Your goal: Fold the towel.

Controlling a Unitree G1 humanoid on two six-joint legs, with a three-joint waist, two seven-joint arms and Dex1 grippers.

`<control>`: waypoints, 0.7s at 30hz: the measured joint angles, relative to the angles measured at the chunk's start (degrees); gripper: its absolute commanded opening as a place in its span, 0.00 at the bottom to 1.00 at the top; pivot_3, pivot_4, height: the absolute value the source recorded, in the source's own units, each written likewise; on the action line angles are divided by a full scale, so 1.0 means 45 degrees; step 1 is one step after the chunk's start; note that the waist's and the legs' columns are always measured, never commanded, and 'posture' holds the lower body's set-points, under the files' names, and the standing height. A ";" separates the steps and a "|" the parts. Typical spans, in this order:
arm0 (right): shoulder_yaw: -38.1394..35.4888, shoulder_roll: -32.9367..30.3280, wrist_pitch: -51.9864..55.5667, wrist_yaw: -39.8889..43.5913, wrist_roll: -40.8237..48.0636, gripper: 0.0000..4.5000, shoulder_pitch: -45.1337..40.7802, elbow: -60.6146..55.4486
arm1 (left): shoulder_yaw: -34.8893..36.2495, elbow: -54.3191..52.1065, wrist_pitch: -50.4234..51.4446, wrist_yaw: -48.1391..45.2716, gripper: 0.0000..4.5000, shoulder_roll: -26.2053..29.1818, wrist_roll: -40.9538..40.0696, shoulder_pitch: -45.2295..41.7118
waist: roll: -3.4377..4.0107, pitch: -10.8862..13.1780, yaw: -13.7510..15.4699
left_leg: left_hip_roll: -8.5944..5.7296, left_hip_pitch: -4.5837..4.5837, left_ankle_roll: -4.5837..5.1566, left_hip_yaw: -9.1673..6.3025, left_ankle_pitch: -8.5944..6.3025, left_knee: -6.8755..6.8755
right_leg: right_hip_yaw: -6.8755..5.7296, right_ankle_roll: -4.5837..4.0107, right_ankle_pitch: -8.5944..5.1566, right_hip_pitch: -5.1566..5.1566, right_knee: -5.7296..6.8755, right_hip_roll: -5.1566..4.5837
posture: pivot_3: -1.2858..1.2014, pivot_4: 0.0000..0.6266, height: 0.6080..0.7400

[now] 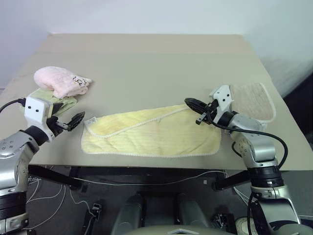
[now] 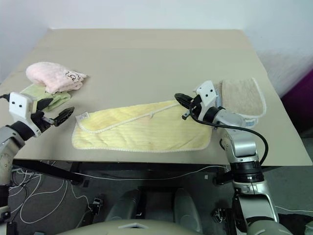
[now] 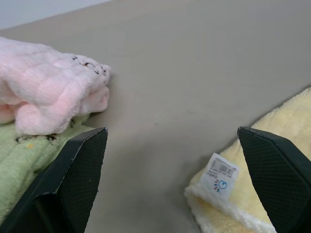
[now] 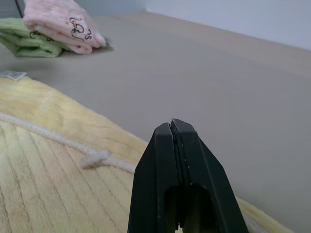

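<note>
Yellow towel lies half-folded at the surface's near edge, between two pincers.

The towel [image 1: 151, 134] rests flat; the left pincer [image 1: 73, 120] gapes wide and empty just off its labelled corner, whose tag [image 3: 221, 174] is seen from the left wrist. The right pincer [image 4: 176, 131], pressed shut on nothing, hovers above the corded edging [image 4: 58, 141]. Farther left lies a pink towel [image 1: 61, 81].

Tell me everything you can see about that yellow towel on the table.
The towel is pale yellow terry cloth with whitish corded edging, lying flat on the tan table near its front edge. It is folded over once along its length, the top layer's edge running diagonally, with a small cord loop on it. A small white printed label sticks out at the corner nearest the left gripper, which is open and not touching it.
</note>
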 measured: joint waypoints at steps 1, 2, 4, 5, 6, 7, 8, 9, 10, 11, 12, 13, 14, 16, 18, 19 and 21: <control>0.0003 0.0071 0.0000 -0.0046 0.0008 0.00 0.0036 -0.0017 | -0.0013 0.0014 0.0002 -0.0001 1.00 0.0000 0.0004 -0.0103 | 0.0000 0.0000 0.0002 | 0.0000 0.0000 0.0000 -0.0001 0.0000 0.0001 | 0.0000 0.0000 0.0000 0.0000 0.0000 0.0000 | 0.52 0.24 1.00; 0.0006 0.0139 0.0000 -0.0122 0.0023 0.00 0.0106 -0.0068 | -0.0064 0.0062 0.0003 0.0000 1.00 -0.0001 0.0013 -0.0295 | 0.0000 0.0000 0.0013 | 0.0000 0.0000 0.0000 -0.0001 0.0000 0.0001 | -0.0002 0.0000 0.0000 0.0001 0.0000 0.0000 | 0.52 0.24 1.00; 0.0010 0.0229 -0.0002 -0.0245 0.0044 0.00 0.0311 -0.0189 | -0.0159 0.0199 -0.0004 0.0008 1.00 -0.0003 0.0036 -0.0681 | 0.0000 0.0000 0.0011 | -0.0001 0.0000 0.0000 0.0000 0.0000 0.0001 | -0.0001 0.0000 0.0000 0.0000 0.0000 0.0000 | 0.52 0.24 1.00; 0.0008 0.0233 -0.0002 -0.0316 0.0043 0.00 0.0384 -0.0211 | -0.0235 0.0306 -0.0019 0.0008 1.00 -0.0004 0.0051 -0.0883 | 0.0000 0.0000 0.0005 | -0.0002 0.0000 0.0000 0.0002 0.0000 0.0002 | -0.0001 0.0000 0.0000 0.0000 0.0000 0.0000 | 0.52 0.24 1.00; 0.0004 0.0236 -0.0002 -0.0406 0.0043 0.00 0.0440 -0.0256 | -0.0325 0.0494 -0.0035 0.0008 1.00 -0.0003 0.0061 -0.1095 | 0.0000 0.0000 -0.0001 | -0.0002 0.0000 0.0000 0.0001 0.0000 0.0002 | -0.0001 0.0000 0.0000 -0.0001 0.0001 0.0000 | 0.52 0.24 1.00; 0.0001 0.0239 -0.0002 -0.0441 0.0043 0.00 0.0460 -0.0280 | -0.0375 0.0621 -0.0047 -0.0004 1.00 -0.0003 0.0067 -0.1216 | 0.0000 0.0000 -0.0005 | -0.0001 0.0000 0.0000 0.0000 0.0000 0.0001 | -0.0002 0.0000 0.0000 -0.0003 0.0001 0.0002 | 0.52 0.24 1.00; -0.0013 0.0238 -0.0002 -0.0530 0.0045 0.00 0.0519 -0.0373 | -0.0506 0.0913 -0.0100 -0.0067 1.00 -0.0002 0.0078 -0.1458 | 0.0000 0.0000 -0.0009 | -0.0001 0.0000 -0.0001 0.0000 0.0000 0.0000 | -0.0002 0.0000 0.0000 -0.0005 0.0003 0.0004 | 0.52 0.24 1.00; -0.0022 0.0243 -0.0004 -0.0583 0.0048 0.00 0.0547 -0.0443 | -0.0596 0.1173 -0.0146 -0.0154 1.00 -0.0001 0.0110 -0.1654 | 0.0001 0.0001 -0.0021 | 0.0000 0.0000 -0.0001 0.0000 0.0000 -0.0001 | -0.0001 0.0000 0.0000 -0.0007 0.0003 0.0006 | 0.52 0.24 1.00; -0.0024 0.0256 -0.0021 -0.0651 0.0052 0.00 0.0552 -0.0524 | -0.0662 0.1457 -0.0258 -0.0244 1.00 0.0005 0.0195 -0.1849 | 0.0001 0.0000 -0.0048 | 0.0000 0.0000 -0.0001 0.0001 0.0000 -0.0002 | -0.0001 0.0000 0.0000 -0.0007 0.0004 0.0008 | 0.52 0.24 1.00; -0.0034 0.0270 -0.0067 -0.0693 0.0052 0.00 0.0550 -0.0544 | -0.0765 0.1657 -0.0343 -0.0337 1.00 0.0050 0.0288 -0.1982 | 0.0000 0.0000 -0.0056 | 0.0000 0.0000 -0.0001 0.0002 0.0000 -0.0001 | -0.0001 0.0000 0.0000 -0.0007 0.0003 0.0007 | 0.52 0.24 1.00; -0.0035 0.0307 -0.0122 -0.0749 0.0049 0.00 0.0551 -0.0544 | -0.0887 0.1808 -0.0397 -0.0444 1.00 0.0119 0.0347 -0.2076 | 0.0001 0.0001 -0.0055 | 0.0000 0.0000 -0.0001 0.0002 0.0000 -0.0002 | -0.0001 0.0000 0.0000 -0.0007 0.0004 0.0008 | 0.52 0.24 1.00; -0.0034 0.0381 -0.0192 -0.0799 0.0044 0.00 0.0551 -0.0544 | -0.0970 0.1932 -0.0456 -0.0533 1.00 0.0161 0.0373 -0.2156 | 0.0001 0.0000 -0.0052 | 0.0000 0.0000 -0.0001 0.0002 0.0000 -0.0002 | -0.0001 0.0000 0.0000 -0.0007 0.0004 0.0007 | 0.52 0.24 1.00; -0.0029 0.0459 -0.0244 -0.0841 0.0042 0.00 0.0550 -0.0543 | -0.1011 0.2014 -0.0564 -0.0631 1.00 0.0189 0.0401 -0.2187 | 0.0001 0.0000 -0.0052 | 0.0000 0.0000 -0.0001 0.0001 0.0000 -0.0002 | -0.0001 0.0000 0.0000 -0.0007 0.0004 0.0007 | 0.52 0.24 1.00; -0.0009 0.0602 -0.0313 -0.0917 0.0037 0.00 0.0547 -0.0533 | -0.1037 0.2138 -0.0639 -0.0774 1.00 0.0294 0.0442 -0.2212 | 0.0001 0.0000 -0.0050 | 0.0001 0.0000 -0.0001 0.0001 0.0000 -0.0001 | -0.0001 0.0000 0.0000 -0.0007 0.0004 0.0007 | 0.52 0.24 1.00; 0.0003 0.0666 -0.0380 -0.0929 0.0023 0.00 0.0533 -0.0502 | -0.1035 0.2146 -0.0703 -0.0809 1.00 0.0349 0.0467 -0.2215 | 0.0001 0.0001 -0.0041 | 0.0001 0.0000 -0.0001 0.0001 0.0000 -0.0001 | -0.0001 0.0000 0.0000 -0.0007 0.0004 0.0006 | 0.52 0.24 1.00; 0.0004 0.0676 -0.0407 -0.0930 0.0017 0.00 0.0525 -0.0497 | -0.1035 0.2145 -0.0766 -0.0815 1.00 0.0349 0.0468 -0.2216 | 0.0001 0.0001 -0.0039 | 0.0000 0.0000 -0.0001 0.0001 0.0000 -0.0001 | -0.0001 0.0000 0.0000 -0.0007 0.0004 0.0005 | 0.52 0.24 1.00; 0.0004 0.0676 -0.0497 -0.0929 -0.0005 0.00 0.0466 -0.0450 | -0.1035 0.2145 -0.0822 -0.0802 1.00 0.0349 0.0469 -0.2216 | 0.0001 0.0001 -0.0038 | 0.0000 0.0000 -0.0001 0.0001 0.0000 0.0000 | 0.0000 0.0000 0.0000 -0.0006 0.0004 0.0005 | 0.52 0.24 1.00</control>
